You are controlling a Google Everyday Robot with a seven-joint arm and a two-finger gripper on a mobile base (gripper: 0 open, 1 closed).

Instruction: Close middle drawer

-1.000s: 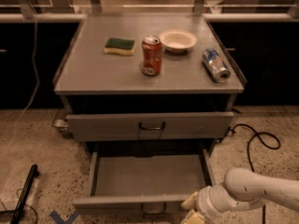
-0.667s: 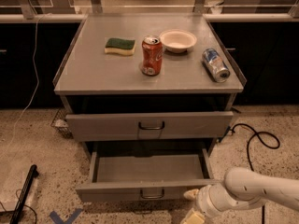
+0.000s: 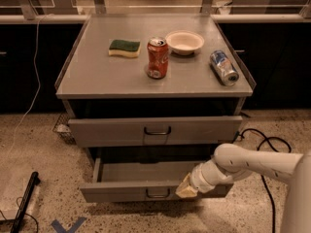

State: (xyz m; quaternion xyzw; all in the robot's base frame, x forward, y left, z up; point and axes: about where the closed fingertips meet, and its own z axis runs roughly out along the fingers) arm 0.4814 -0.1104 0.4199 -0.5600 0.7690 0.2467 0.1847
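Observation:
The middle drawer (image 3: pixel 121 192) of the grey cabinet stands partly pulled out, its shallow tray showing behind the flat front with a small loop handle (image 3: pixel 158 193). The top drawer (image 3: pixel 112 130) above it juts out a little. My gripper (image 3: pixel 186 188), with pale yellowish tips, is against the right part of the middle drawer's front, just right of the handle. My white arm (image 3: pixel 243 161) comes in from the right. The lowest drawer is not in view.
On the cabinet top (image 3: pixel 92 76) are a green-and-yellow sponge (image 3: pixel 124 48), an upright red can (image 3: pixel 157 58), a white bowl (image 3: pixel 184 41) and a can lying down (image 3: pixel 224 67). A black cable (image 3: pixel 265 140) lies on the floor at right, a black bar (image 3: pixel 24 203) at left.
The middle drawer has slid inward toward the cabinet, and my gripper has moved in with it against the front.

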